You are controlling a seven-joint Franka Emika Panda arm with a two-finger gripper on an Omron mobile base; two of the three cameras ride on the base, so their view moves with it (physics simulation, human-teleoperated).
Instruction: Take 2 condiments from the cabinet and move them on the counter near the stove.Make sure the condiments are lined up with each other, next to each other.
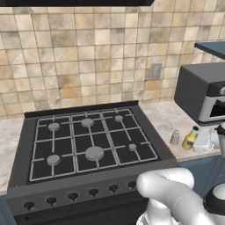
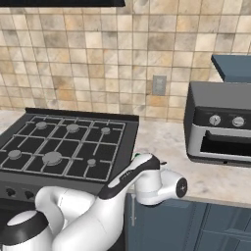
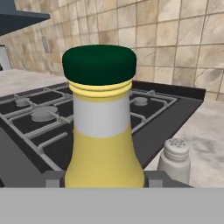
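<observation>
Bottle (image 3: pixel 103 131) gripped by fingers (image 3: pixel 52 179), shaker (image 3: pixel 175 159) just beside, stove (image 1: pixel 88 140) behind.

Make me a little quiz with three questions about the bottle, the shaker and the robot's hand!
1. Where does the shaker stand?
A. on a burner
B. on the counter right of the stove
C. on the oven

2. What colour is the bottle's cap?
A. red
B. white
C. dark green

3. What is the gripper doing?
A. gripping the bottle
B. gripping the shaker
C. hanging open over the stove

Answers:
1 B: it sits on the beige slab beside the bottle, off the grates.
2 C: the hand view shows a dark green cap.
3 A: a fingertip sits at each side of the bottle.
</observation>
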